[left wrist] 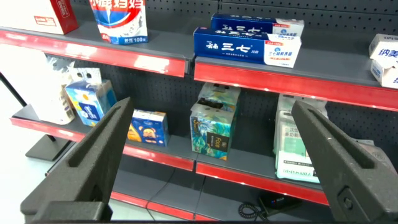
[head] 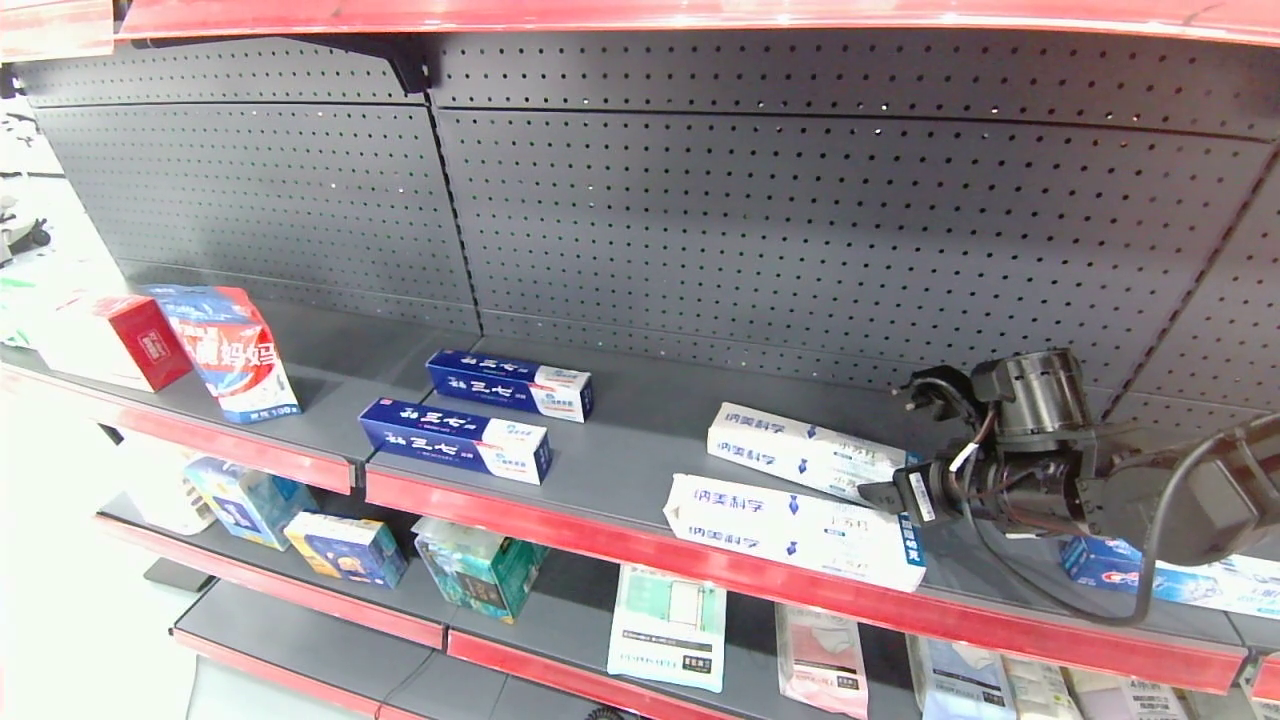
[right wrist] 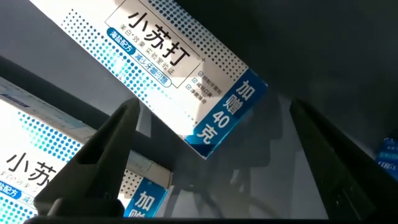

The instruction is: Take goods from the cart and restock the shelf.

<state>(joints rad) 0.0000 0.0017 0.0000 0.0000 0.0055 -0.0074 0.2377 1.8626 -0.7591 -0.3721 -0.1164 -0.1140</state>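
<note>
The right tool (head: 888, 494) hangs low over the shelf (head: 640, 430), its fingers spread wide with nothing between them. It sits just beside the right-hand ends of two white toothpaste boxes. The rear white box (head: 800, 450) and the front white box (head: 790, 530) lie flat and roughly parallel, and the front one runs along the shelf's red lip (head: 560, 515). The left tool (left wrist: 212, 104) is also wide open and empty, held well back from the shelving. The white boxes look set down, so the next step is probably to draw the right arm clear. The main risk is how close it sits. A finger swinging sideways could clip a box end and skew the row, or push the front white box over the lip onto the lower tiers. The black cable (head: 1050, 600) looping below the wrist could also drag across a box corner. The blue toothpaste boxes (head: 455, 440) farther left lie well apart from the arm and seem safe.
</note>
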